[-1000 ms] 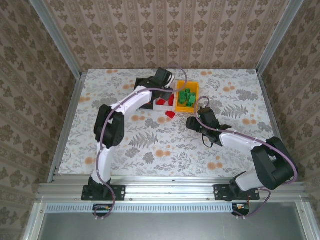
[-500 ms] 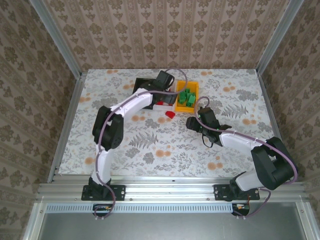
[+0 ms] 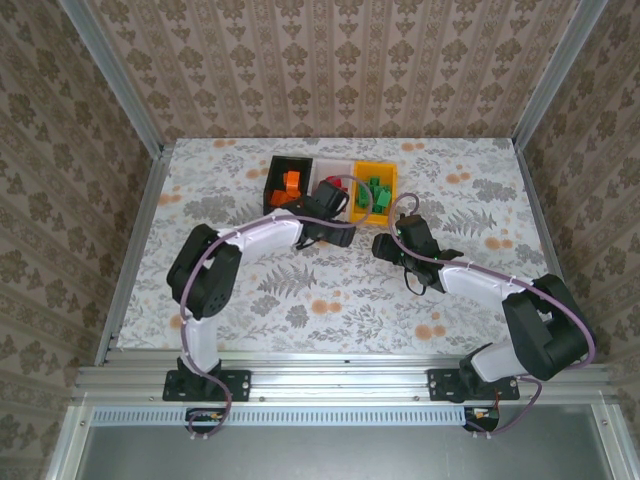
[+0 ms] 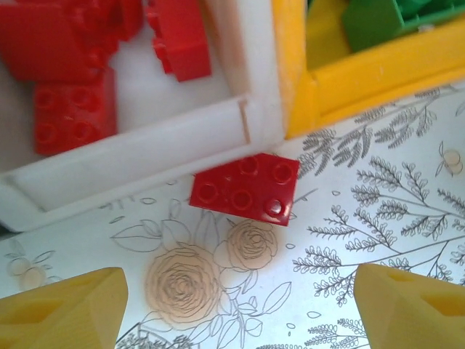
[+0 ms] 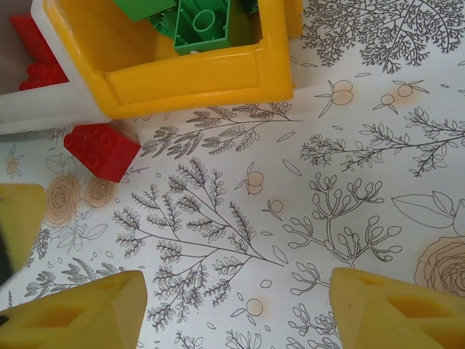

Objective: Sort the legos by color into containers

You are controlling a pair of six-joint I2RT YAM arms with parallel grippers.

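Observation:
Three containers stand in a row at the back: a black bin (image 3: 288, 183) with orange legos (image 3: 291, 181), a white bin (image 3: 330, 184) (image 4: 131, 149) with red legos (image 4: 69, 109), and a yellow bin (image 3: 376, 190) (image 5: 182, 80) with green legos (image 3: 375, 193) (image 5: 200, 22). One red brick (image 4: 245, 189) (image 5: 102, 150) lies on the table just in front of the white bin's corner. My left gripper (image 3: 335, 230) (image 4: 236, 305) hangs open over the table right before this brick, nothing between its fingers. My right gripper (image 3: 384, 245) (image 5: 236, 309) is open and empty, near the yellow bin's front.
The flowered tablecloth (image 3: 300, 290) covers the table, with aluminium rails (image 3: 135, 240) along its sides. The two grippers stand close together in front of the bins.
My left gripper has opened and drawn back from over the white bin to the table in front of it, now covering the loose red brick in the top view. The right arm is still.

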